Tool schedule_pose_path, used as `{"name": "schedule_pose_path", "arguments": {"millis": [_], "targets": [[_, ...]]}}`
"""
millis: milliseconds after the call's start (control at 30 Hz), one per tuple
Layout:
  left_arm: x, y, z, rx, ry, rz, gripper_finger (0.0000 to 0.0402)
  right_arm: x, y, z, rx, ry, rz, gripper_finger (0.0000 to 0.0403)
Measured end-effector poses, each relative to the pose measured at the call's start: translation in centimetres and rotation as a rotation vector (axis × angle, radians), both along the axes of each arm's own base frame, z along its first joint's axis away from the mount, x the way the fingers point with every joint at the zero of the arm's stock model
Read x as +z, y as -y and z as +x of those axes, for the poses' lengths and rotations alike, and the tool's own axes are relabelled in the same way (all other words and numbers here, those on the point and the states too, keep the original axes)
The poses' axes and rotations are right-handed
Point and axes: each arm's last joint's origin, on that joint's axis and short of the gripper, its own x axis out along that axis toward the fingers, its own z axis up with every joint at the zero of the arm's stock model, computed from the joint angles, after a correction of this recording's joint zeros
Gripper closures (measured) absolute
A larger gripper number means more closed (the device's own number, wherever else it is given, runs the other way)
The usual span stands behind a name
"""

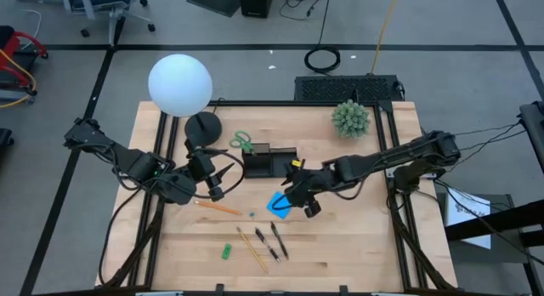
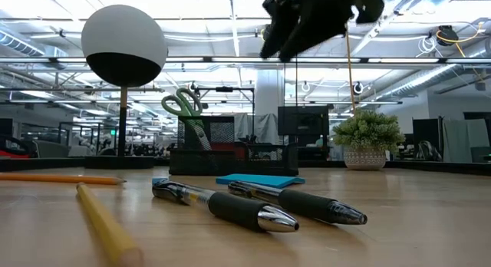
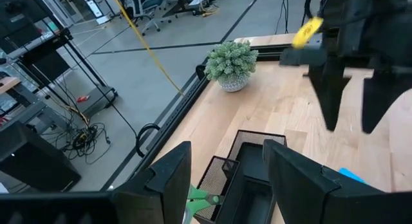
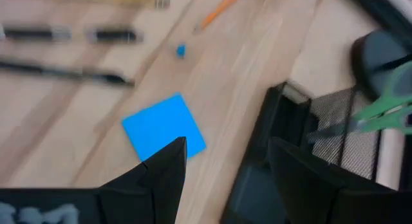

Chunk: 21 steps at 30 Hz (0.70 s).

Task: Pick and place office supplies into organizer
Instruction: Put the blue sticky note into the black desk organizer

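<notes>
Right now your right tool (image 1: 299,200) hovers with fingers parted and empty over the blue sticky pad (image 1: 279,204), which lies flat on the table (image 1: 357,236) just beside the organizer (image 1: 270,162) — scissors (image 1: 242,143) already standing in it. Your left tool (image 1: 214,184) waits half open beside the organizer.

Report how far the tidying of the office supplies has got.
Done: only the green-handled scissors stand in the black organizer.

In hand: nothing held. The right hand hangs open above the blue sticky pad, beside the organizer. The left hand waits open on the organizer's other side.

Left: the pad, the orange pencil, the yellow pencil, two dark pens and the green eraser, all on the table.
</notes>
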Motion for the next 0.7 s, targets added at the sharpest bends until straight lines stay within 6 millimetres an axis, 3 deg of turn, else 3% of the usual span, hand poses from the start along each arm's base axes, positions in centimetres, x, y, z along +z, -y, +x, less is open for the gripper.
{"name": "schedule_pose_path", "arguments": {"millis": [267,700], "targets": [[0.0,-0.1,0.0,0.005,-0.005,0.002,0.0206,-1.8,-0.4,2.7,0.105,-0.208,-0.11,0.0195],[0.0,-0.1,0.0,0.004,-0.005,0.001,0.0206,-4.0,-0.7,4.3,0.25,-0.269,-0.208,0.0195]]}}
